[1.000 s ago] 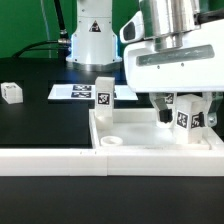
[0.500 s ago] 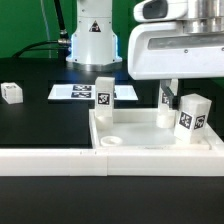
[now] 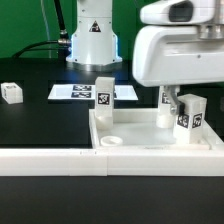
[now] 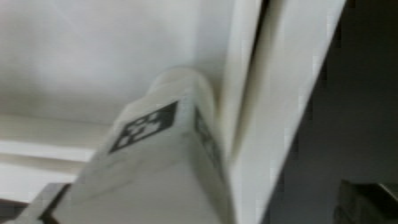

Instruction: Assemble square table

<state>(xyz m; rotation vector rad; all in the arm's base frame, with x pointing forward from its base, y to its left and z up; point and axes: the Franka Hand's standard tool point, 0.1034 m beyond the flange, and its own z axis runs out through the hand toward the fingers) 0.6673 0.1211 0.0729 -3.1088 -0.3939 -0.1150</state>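
Released and empty, the end effector hangs beside the small white tagged block leg upright on the large white plastic square slab; sideways drift could topple it.

Gripper is still open close around the tagged leg at the table slab corner on the exterior view's right. A second ago its spread fingers straddled that leg. The leg's tag was in view then and still is, with the gripper body higher above the leg.
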